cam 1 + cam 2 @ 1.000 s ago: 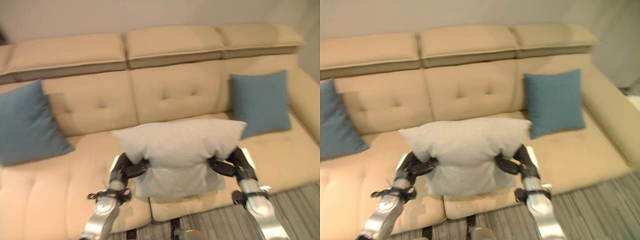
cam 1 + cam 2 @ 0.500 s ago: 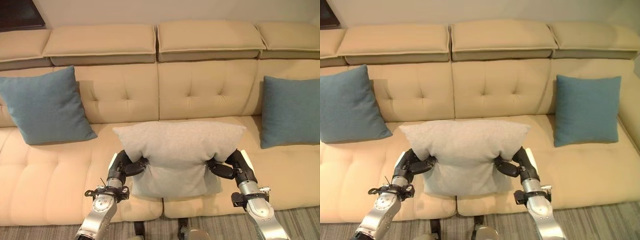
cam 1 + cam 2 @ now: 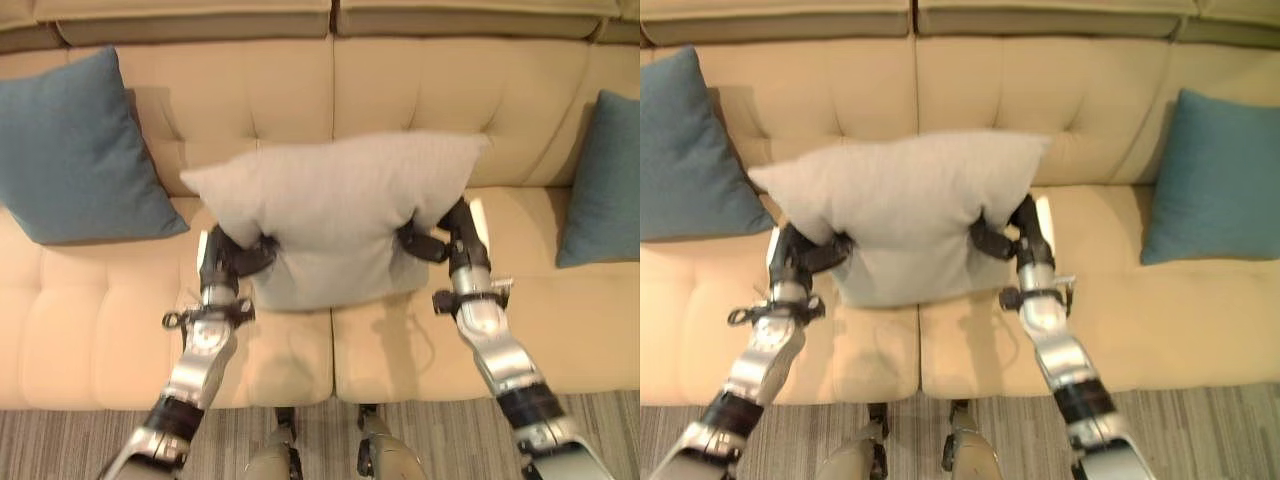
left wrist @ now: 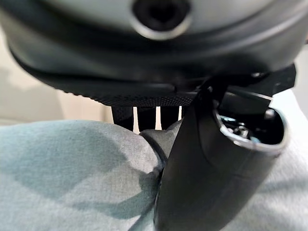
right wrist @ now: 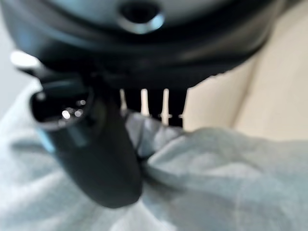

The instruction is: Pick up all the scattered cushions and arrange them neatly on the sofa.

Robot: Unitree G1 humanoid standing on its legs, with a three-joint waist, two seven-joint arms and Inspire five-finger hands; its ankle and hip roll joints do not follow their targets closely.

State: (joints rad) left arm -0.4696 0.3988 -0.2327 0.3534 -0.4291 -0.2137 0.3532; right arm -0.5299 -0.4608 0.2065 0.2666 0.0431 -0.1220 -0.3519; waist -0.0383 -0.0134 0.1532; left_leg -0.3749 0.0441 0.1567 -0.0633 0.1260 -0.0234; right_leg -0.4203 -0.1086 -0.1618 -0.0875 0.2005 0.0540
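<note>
Holding grey cushion up w/ both hands, over middle of sofa seat, in front of backrest. Left hand clamped on cushion's left side, thumb pressed into fabric, fingers tucked behind fold. Right hand gripping right side same way, thumb dug into cloth. Cushion pinched at both lower sides, top corners flaring out. Blue cushion leaning on backrest at left end; 2nd blue cushion upright at right end.
</note>
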